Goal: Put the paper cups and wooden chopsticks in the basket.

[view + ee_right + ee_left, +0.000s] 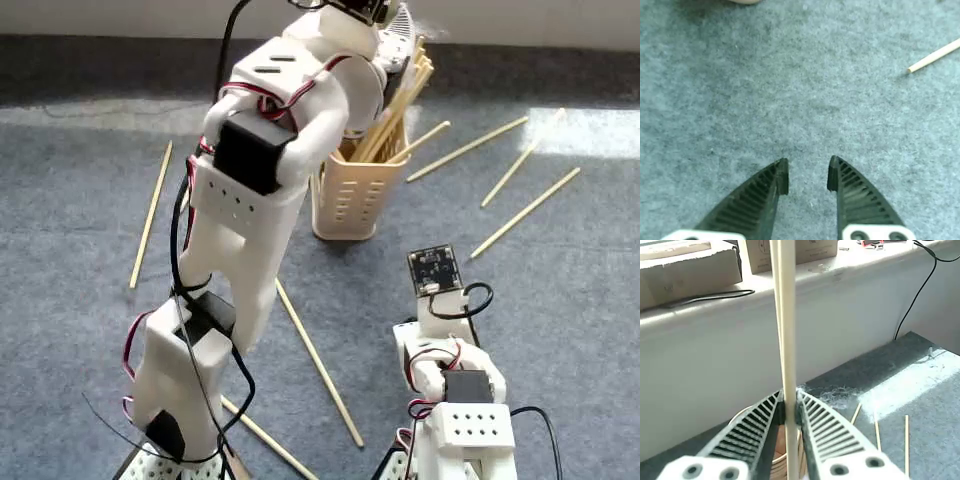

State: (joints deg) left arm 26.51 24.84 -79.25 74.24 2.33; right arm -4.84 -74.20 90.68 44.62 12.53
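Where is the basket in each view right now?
High view: basket upper centre, holding chopsticks, under the tall arm.
Left wrist view: its rim just beyond the left gripper, shut on a chopstick.
Right wrist view: pale sliver far past the open right gripper, probably its base.
Shared landmark: grey carpet.

High view looks steeply down on the carpet [80, 200]; right wrist view faces it closely, left looks outward.
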